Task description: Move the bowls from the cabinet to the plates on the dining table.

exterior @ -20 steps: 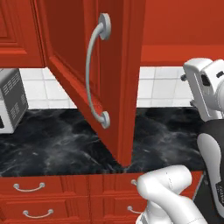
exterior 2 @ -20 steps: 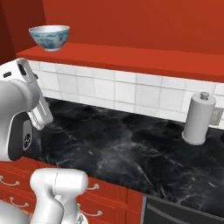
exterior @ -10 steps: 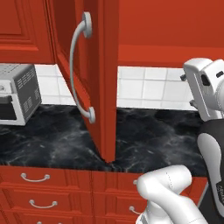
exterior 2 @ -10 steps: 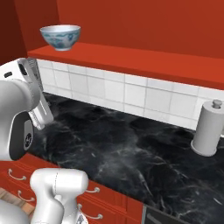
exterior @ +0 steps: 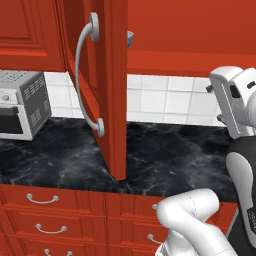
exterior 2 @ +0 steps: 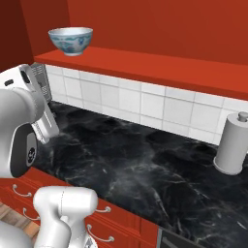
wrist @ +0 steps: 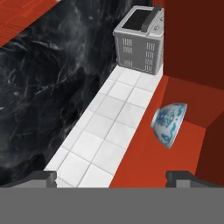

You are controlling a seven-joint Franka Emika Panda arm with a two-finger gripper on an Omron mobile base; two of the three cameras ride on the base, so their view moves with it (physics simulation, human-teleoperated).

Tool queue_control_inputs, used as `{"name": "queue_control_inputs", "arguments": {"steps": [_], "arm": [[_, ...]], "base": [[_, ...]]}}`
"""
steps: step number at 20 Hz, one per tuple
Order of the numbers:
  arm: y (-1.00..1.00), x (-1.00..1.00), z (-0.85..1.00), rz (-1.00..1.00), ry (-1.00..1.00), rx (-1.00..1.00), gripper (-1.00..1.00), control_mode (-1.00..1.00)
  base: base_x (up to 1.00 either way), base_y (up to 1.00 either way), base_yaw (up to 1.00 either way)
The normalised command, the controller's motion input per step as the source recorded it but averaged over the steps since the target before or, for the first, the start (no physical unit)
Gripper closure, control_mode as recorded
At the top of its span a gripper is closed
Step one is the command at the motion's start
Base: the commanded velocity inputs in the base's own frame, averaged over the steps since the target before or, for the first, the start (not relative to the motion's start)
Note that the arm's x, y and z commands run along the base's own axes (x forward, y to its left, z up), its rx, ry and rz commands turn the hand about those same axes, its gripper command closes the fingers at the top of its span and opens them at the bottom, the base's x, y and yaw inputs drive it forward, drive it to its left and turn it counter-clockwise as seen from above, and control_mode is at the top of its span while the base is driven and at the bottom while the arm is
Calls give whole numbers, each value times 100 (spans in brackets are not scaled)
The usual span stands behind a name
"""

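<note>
A white bowl with blue pattern (exterior 2: 70,40) sits alone on the bottom shelf of the open red cabinet (exterior 2: 145,68), above the tiled backsplash (exterior 2: 131,99). In the hand view the bowl (wrist: 169,124) lies ahead of the gripper (wrist: 112,178), nearer the finger tip on that view's right, untouched. The jaws stand wide apart, holding nothing. The cabinet door (exterior: 107,85) hangs open beside a toaster oven (exterior: 20,102).

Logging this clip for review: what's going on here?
The robot arm faces an open red wall cabinet above a black marble counter. One white bowl with blue pattern stands on the cabinet shelf, untouched. The gripper is open and empty, pointed toward the bowl but apart from it. Nothing is held.
</note>
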Motion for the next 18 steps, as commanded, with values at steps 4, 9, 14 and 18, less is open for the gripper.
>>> {"name": "queue_control_inputs", "arguments": {"steps": [4,9,14,18], "arm": [[0,0,0,0,0,0,-100,100],[0,0,2,0,0,0,-100,-100],[0,0,26,5,-2,0,-100,-100],[0,2,29,11,-3,0,-100,-100]], "base": [[2,0,0],[0,0,0],[0,0,0],[0,0,0]]}}
